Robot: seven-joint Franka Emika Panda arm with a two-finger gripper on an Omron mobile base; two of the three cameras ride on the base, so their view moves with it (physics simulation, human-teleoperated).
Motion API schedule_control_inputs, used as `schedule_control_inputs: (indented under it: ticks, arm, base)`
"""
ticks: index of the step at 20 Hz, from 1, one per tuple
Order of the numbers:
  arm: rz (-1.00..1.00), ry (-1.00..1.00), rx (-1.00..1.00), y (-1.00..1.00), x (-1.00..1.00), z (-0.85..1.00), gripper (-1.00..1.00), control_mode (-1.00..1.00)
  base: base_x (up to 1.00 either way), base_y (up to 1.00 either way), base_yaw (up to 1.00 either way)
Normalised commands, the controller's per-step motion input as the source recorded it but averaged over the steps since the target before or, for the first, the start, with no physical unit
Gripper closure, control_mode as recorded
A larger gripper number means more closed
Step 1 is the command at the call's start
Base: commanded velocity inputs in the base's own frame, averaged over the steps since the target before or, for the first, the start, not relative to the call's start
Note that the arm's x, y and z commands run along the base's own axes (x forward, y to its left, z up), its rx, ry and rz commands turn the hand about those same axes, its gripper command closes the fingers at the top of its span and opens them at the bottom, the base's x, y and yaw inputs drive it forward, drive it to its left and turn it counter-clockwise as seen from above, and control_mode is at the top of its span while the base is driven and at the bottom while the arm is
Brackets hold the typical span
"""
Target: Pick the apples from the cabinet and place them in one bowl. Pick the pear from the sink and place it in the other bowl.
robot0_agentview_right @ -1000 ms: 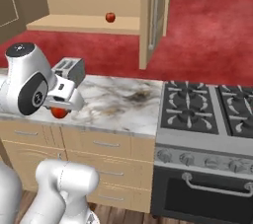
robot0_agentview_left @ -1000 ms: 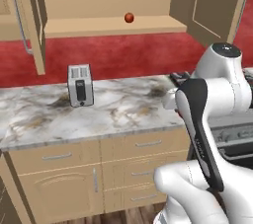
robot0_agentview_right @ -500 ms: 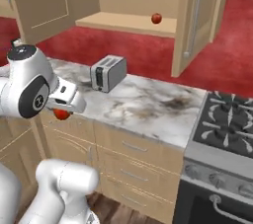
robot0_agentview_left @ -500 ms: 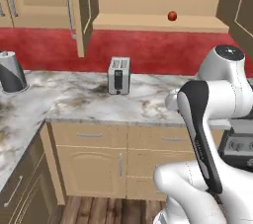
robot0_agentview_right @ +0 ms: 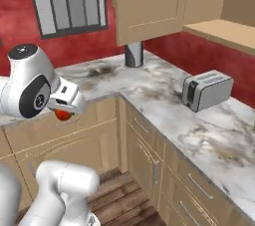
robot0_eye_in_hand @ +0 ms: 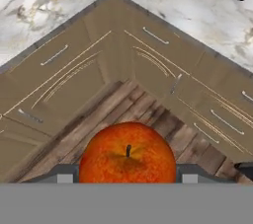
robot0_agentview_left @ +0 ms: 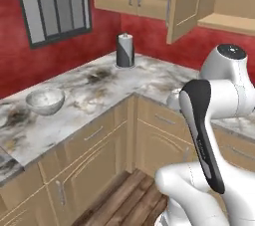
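Observation:
A glossy red-orange apple (robot0_eye_in_hand: 127, 151) sits stem-up between my fingertips, and my gripper (robot0_eye_in_hand: 127, 173) is shut on it. From the right base view the gripper (robot0_agentview_right: 63, 112) hangs in front of the counter's drawers, over the wooden floor, with the apple (robot0_agentview_right: 62, 115) under it. A frosted grey-white speckled bowl (robot0_agentview_left: 45, 101) stands on the left stretch of the marble counter (robot0_agentview_left: 99, 88). The tan cabinet (robot0_agentview_right: 149, 1) has its door swung open, and its shelf (robot0_agentview_right: 224, 31) reaches off to the right. The pear, the sink and the other bowl are out of view.
A silver toaster (robot0_agentview_right: 206, 90) stands on the right run of the counter. A grey cylinder (robot0_agentview_left: 125, 51) stands in the counter's corner to the right of a barred window (robot0_agentview_left: 55, 6). Drawer fronts (robot0_eye_in_hand: 69, 70) line both sides of the corner.
The whole picture has swung: the base turned left, so the toaster and cabinet slid right and the corner counter with the bowl came into view. The apple stays in the gripper.

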Motion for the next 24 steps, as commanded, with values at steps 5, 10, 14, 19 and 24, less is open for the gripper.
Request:
schedule_control_inputs:
  ticks: [5,10,14,19,24]
  arm:
    - [0.00,0.00,0.00,0.00,0.00,0.00,1.00,1.00]
    - [0.00,0.00,0.00,0.00,0.00,0.00,1.00,1.00]
    - [0.00,0.00,0.00,0.00,0.00,0.00,1.00,1.00]
    - [0.00,0.00,0.00,0.00,0.00,0.00,1.00,1.00]
    - [0.00,0.00,0.00,0.00,0.00,0.00,1.00,1.00]
  base:
    - [-0.17,-0.04,0.87]
    - [0.45,-0.33,0.49]
    - [1.00,0.00,0.02]
    - [0.76,0.04,0.09]
    - [0.70,0.00,0.24]
